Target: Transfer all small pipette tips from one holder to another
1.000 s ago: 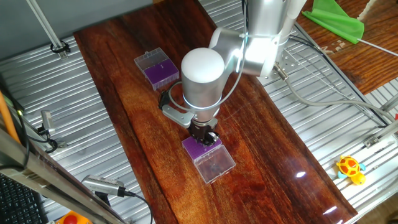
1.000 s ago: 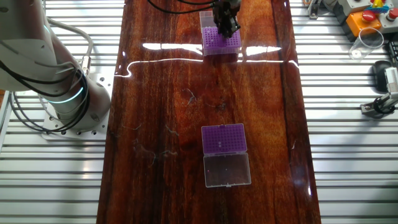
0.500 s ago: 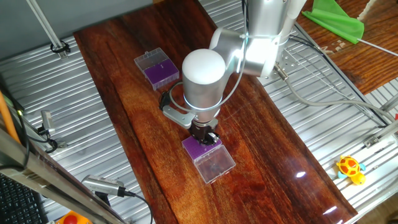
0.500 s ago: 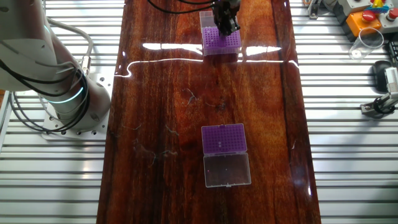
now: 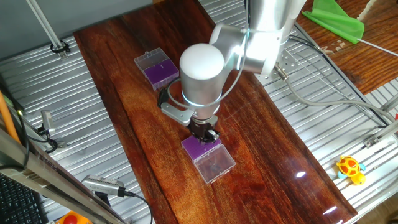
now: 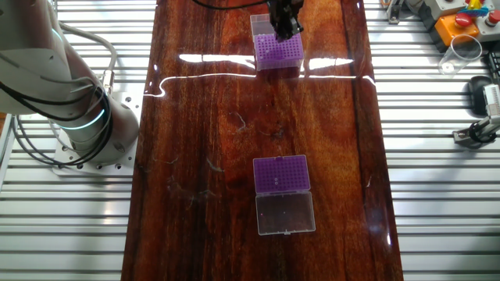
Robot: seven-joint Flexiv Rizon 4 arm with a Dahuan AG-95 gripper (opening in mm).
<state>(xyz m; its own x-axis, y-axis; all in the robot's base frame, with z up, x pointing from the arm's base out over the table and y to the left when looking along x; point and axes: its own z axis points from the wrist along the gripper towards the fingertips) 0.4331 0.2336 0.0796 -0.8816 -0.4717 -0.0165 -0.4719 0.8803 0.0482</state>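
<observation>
Hanging just over the purple tip holder, the pincer, whose grip I cannot tell, should go straight and slow.

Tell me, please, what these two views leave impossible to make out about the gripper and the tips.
- Gripper opening: one fixed view, the wrist hides the fingers; the other fixed view, the top edge cuts it off.
- Any tip held: too small in both.
- Tips in the holder under the gripper: specks unresolved.
- Tips in the other holder: too small to count.
</observation>
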